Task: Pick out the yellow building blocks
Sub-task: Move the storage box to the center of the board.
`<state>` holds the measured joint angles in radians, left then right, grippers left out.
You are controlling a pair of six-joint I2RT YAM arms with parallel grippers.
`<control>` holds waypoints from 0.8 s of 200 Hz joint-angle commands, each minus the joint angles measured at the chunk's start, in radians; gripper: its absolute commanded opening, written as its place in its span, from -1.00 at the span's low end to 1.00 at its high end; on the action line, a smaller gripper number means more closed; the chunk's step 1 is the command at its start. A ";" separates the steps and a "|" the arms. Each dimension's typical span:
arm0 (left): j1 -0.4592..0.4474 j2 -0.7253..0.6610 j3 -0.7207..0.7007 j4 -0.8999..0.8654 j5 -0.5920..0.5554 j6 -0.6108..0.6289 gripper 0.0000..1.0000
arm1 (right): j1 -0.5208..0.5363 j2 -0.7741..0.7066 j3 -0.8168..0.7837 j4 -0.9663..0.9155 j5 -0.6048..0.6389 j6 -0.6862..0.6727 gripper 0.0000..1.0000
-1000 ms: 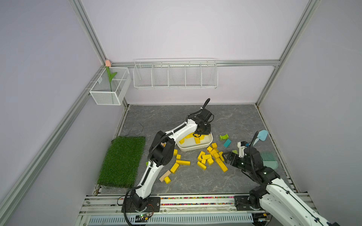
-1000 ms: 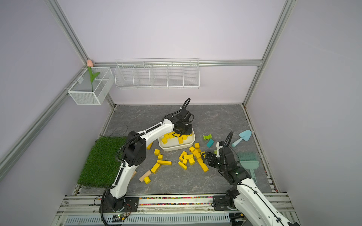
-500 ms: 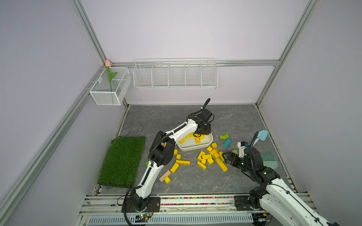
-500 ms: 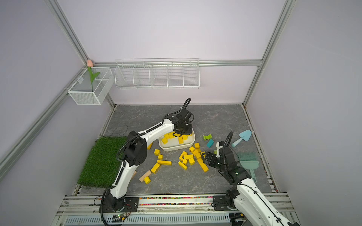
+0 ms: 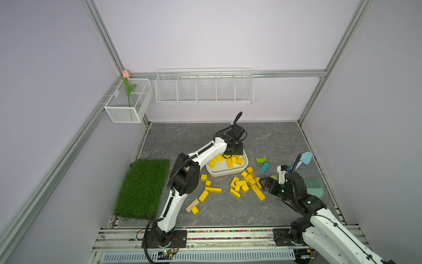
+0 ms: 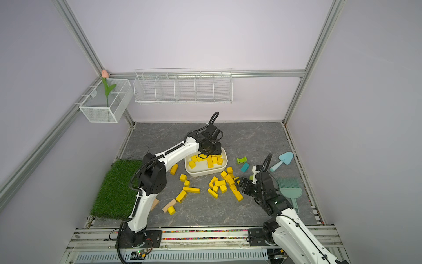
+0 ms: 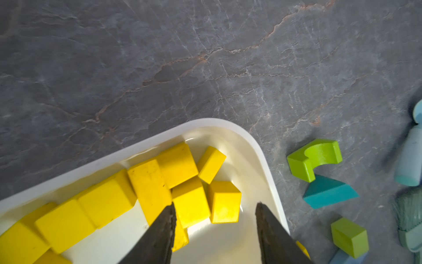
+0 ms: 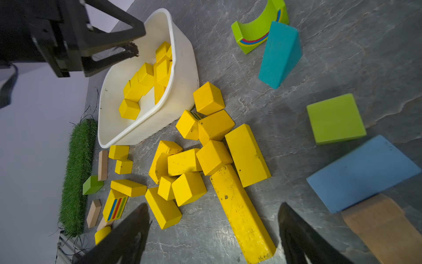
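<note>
Left tool [image 7: 215, 206] jaws apart, empty, hovering over white tub [image 7: 251, 139] holding some yellow building blocks [image 7: 148, 182]. Right tool [image 8: 213, 206] spread wide near pile [image 8: 182, 162] on table [image 8: 319, 57]. Risks: long yellow bar [image 8: 239, 210] touches cubes [image 8: 213, 156], grasp may scatter them; arms may clash at tub.

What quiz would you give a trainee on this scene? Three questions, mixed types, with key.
1. True or false: the left hand is over the white tub, jaws apart with nothing between them.
2. The arch block beside the teal wedge is: A green, B red, C tan.
3. Short answer: do any yellow building blocks lie on the table outside the tub?
Key: 1 true; 2 A; 3 yes, a loose pile in front of the right hand.
</note>
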<state>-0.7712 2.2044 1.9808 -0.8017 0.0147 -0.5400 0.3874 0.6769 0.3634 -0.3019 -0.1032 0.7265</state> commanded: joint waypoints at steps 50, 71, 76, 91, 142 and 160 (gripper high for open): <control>0.069 -0.415 -0.394 0.089 -0.043 0.014 0.03 | -0.007 -0.001 -0.020 0.022 -0.016 0.009 0.77; 0.085 -0.529 -0.539 0.110 -0.078 0.005 -0.07 | -0.007 0.030 -0.011 0.030 -0.026 0.006 0.77; 0.087 -0.555 -0.574 0.117 -0.084 0.004 -0.08 | -0.007 0.038 -0.010 0.033 -0.027 0.005 0.77; 0.088 -0.626 -0.678 0.144 -0.110 0.000 -0.08 | -0.008 0.056 -0.005 0.038 -0.030 0.005 0.77; 0.090 -0.875 -1.013 0.312 -0.154 -0.022 -0.17 | -0.008 0.112 0.017 0.042 -0.042 -0.001 0.77; 0.089 -0.948 -1.106 0.372 -0.182 -0.019 -0.16 | -0.008 0.136 0.025 0.042 -0.047 -0.004 0.77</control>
<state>-0.6853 1.3464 0.9611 -0.5529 -0.1081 -0.5472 0.3855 0.7887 0.3614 -0.2844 -0.1314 0.7258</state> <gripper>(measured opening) 0.417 0.886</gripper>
